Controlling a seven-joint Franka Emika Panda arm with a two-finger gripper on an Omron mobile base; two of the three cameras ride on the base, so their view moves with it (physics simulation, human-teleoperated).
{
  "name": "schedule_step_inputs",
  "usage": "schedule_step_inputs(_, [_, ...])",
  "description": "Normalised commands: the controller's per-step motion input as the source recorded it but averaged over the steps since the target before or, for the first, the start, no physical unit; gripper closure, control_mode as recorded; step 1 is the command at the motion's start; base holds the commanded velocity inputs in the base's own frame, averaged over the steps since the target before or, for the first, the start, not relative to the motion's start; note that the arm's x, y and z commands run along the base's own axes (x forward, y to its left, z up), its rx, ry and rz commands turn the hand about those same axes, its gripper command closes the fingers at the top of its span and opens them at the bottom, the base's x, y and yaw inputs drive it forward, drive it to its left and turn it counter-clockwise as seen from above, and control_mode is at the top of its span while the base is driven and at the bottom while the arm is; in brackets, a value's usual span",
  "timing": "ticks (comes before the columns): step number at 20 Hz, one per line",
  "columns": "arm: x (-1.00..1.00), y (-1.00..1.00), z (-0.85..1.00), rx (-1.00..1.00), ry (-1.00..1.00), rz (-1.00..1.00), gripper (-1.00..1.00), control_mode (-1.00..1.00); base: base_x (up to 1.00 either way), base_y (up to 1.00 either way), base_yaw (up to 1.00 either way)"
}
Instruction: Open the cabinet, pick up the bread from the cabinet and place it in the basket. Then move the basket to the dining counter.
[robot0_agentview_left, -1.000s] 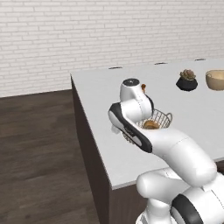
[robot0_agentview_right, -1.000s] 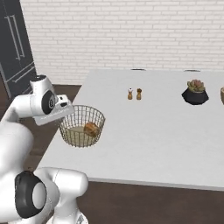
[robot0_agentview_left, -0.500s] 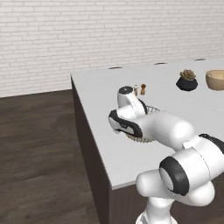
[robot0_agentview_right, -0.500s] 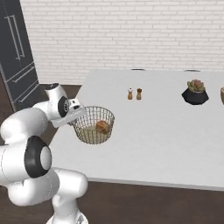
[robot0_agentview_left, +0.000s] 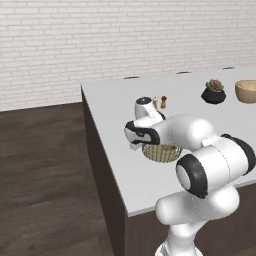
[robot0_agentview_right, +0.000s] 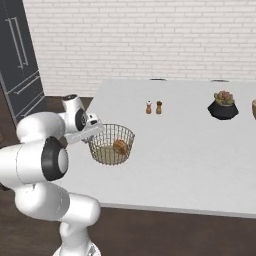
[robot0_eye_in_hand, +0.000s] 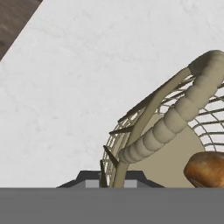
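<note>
Tan wire basket (robot0_agentview_right: 111, 145) sits on the dining counter (robot0_agentview_right: 190, 150) near its left edge, bread (robot0_agentview_right: 119, 146) inside on the pale bottom. My gripper (robot0_agentview_right: 93, 131) pinches the rim on the side nearest the counter's left edge; the basket extends rightward from it. No writing or labels readable anywhere.

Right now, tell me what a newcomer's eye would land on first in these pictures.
The big white arm at the near edge of the dining counter, its gripper clamped on the rim of the basket. Next, the bread lying inside that basket. Farther back stand two small shakers and a dark potted plant.
</note>
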Motion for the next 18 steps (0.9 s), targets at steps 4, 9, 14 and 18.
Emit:
schedule_step_inputs(4, [0.00, 0.04, -0.33, 0.00, 0.00, 0.00, -1.00, -1.00, 0.00, 0.00, 0.00])
schedule_step_inputs(9, [0.00, 0.10, -0.16, 0.00, -0.02, 0.01, -1.00, -1.00, 0.00, 0.00, 0.00])
schedule_step_inputs(14, [0.00, 0.03, -0.04, 0.00, -0.04, 0.01, -1.00, -1.00, 0.00, 0.00, 0.00])
schedule_step_inputs(18, [-0.01, 0.02, 0.00, 0.00, -0.04, 0.00, -1.00, -1.00, 0.00, 0.00, 0.00])
